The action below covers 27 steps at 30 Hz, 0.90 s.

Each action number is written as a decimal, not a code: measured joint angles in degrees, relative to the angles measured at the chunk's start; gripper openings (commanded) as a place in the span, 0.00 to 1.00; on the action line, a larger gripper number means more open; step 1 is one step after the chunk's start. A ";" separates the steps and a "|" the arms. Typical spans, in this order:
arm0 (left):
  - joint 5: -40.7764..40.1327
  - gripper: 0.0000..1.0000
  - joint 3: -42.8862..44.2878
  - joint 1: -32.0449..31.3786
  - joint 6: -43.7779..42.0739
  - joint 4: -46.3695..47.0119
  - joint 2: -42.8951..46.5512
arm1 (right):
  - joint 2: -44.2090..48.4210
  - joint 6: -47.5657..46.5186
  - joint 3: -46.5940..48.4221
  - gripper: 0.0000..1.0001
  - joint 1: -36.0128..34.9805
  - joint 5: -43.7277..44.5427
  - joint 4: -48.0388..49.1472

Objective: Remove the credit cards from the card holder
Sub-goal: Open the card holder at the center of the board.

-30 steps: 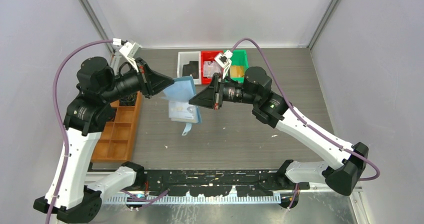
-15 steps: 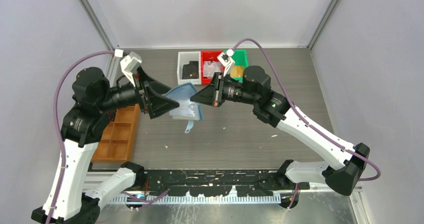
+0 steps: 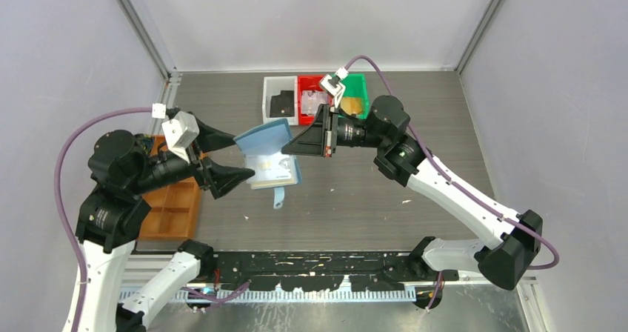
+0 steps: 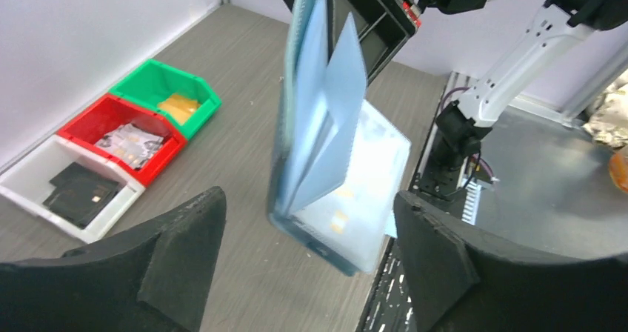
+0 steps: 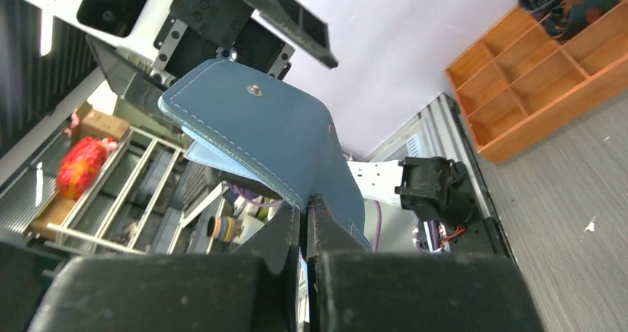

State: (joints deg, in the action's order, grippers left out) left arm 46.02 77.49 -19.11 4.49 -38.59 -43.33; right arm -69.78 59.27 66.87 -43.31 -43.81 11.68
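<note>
1. Above the middle of the table [image 3: 370, 198], the left gripper [image 3: 243, 156] is now standing with its jaws wide apart. It has let go of the card holder [image 3: 268, 154], which it was pinching a second ago, and is drawing back toward the near left.
2. The right gripper [image 3: 287, 149] is clamping its fingers together on the holder's edge. That arm alone is carrying the holder in the air, with the dark cover uppermost, the paler slotted inside spreading open, and the tab [image 3: 279, 196] dangling.
3. This is looking like a re-grip, with the left arm freeing itself to reach into the slots. Whether any card is sitting in them, I cannot tell.
4. Some other things are lying at the far edge: flat black items [image 3: 281, 104] in the white bin [image 3: 268, 87], clear plastic packets in the red bin [image 3: 302, 84], and a yellowish packet [image 3: 352, 106] in the green bin [image 3: 361, 80].
5. Grey wood-grain boarding is covering the table, with a few pale specks [image 3: 403, 201] showing on it. An orange-brown compartment tray [image 3: 174, 206] is sitting at the left, and plain pale walls are closing in three sides.
</note>
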 measured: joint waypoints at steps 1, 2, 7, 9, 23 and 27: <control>-0.63 0.89 -0.39 -0.02 -1.22 -0.24 0.55 | -0.24 0.59 0.00 0.01 0.00 -0.96 0.83; -0.98 0.89 -0.61 -0.02 -2.69 -0.72 1.03 | -0.55 0.98 -0.02 0.01 0.00 -2.01 1.42; -0.74 0.81 -1.25 -0.02 -5.05 -1.60 2.67 | -1.88 1.66 0.00 0.01 -0.02 -5.79 1.99; -0.46 0.75 -1.46 -0.02 -3.82 -1.27 2.75 | -2.16 1.79 0.00 0.01 -0.02 -6.88 2.01; 3.72 0.00 -6.97 -0.02 17.84 9.81 -1.03 | -3.04 2.82 0.02 0.46 -1.18 -8.70 5.90; 2.49 0.00 -6.97 -0.07 22.27 12.24 -1.05 | -3.02 2.36 -0.13 0.51 -1.36 -8.74 7.67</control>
State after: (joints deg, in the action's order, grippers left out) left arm 48.51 70.52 -19.18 26.76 -26.35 -44.38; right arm -72.79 61.63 66.74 -44.66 -52.56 19.35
